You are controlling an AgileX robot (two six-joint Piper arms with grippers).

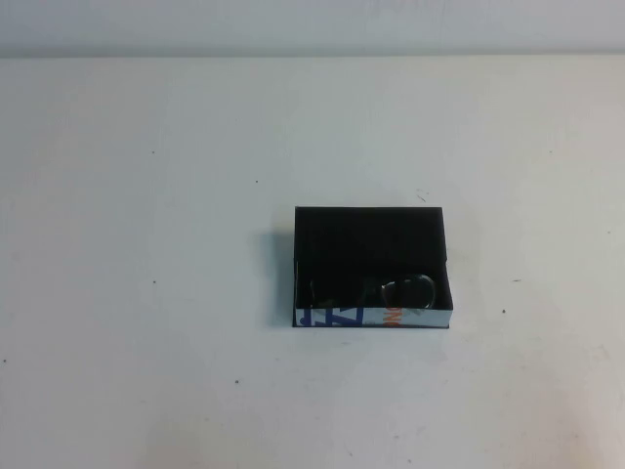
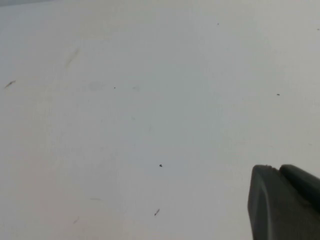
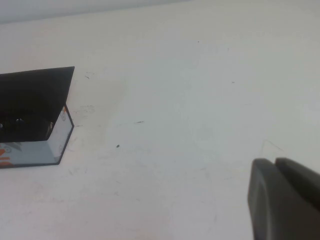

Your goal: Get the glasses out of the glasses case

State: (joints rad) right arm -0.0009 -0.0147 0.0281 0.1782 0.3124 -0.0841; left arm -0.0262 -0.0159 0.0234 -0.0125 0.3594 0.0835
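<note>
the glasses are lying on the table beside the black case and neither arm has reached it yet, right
Not quite: the glasses lie inside the open glasses case, as the high view shows. The rest holds: the left tool and the right tool are both away from it.

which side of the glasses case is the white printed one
The wall nearest the robot, and the right end wall too: the glasses case is black except that white end and the white front strip with blue and orange print. The glasses lie just behind it. Left tool and right tool are both away from it.

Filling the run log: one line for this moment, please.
glasses case: open on table | glasses: inside, near printed side | left tool: parked, over bare table | right tool: off case, idle
</note>
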